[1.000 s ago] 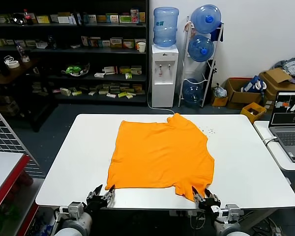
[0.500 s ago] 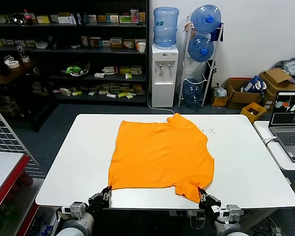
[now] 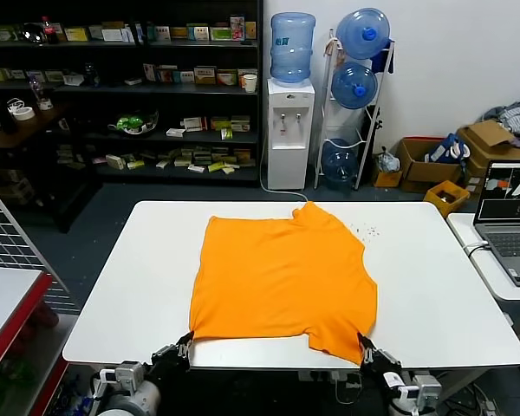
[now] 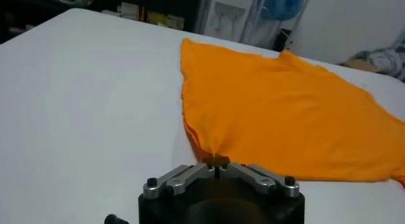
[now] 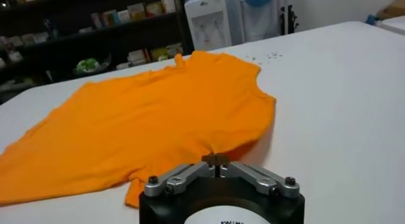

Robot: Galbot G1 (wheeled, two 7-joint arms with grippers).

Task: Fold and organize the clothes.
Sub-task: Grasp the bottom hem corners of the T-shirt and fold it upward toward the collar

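The bright orange T-shirt [image 3: 282, 277] lies spread flat on the white table [image 3: 121, 286], plain side up, no lettering showing. My left gripper [image 3: 185, 341] is at the table's near edge, shut on the shirt's near left corner [image 4: 209, 143]. My right gripper [image 3: 362, 342] is at the near edge too, shut on the shirt's near right corner [image 5: 209, 146]. Both corners are pinched into small peaks at the closed fingertips. The shirt also shows in the left wrist view [image 4: 285, 111] and the right wrist view [image 5: 145, 118].
A second white table with an open laptop [image 3: 511, 221] stands at the right. A water dispenser [image 3: 290, 121], a rack of water bottles [image 3: 357, 87] and shelves [image 3: 121, 95] stand beyond the far edge. A red-edged wire rack [image 3: 9, 277] is at the left.
Both grippers have closed on the shirt's near corners and pulled back toward the near edge, drawing the hem closer to it.
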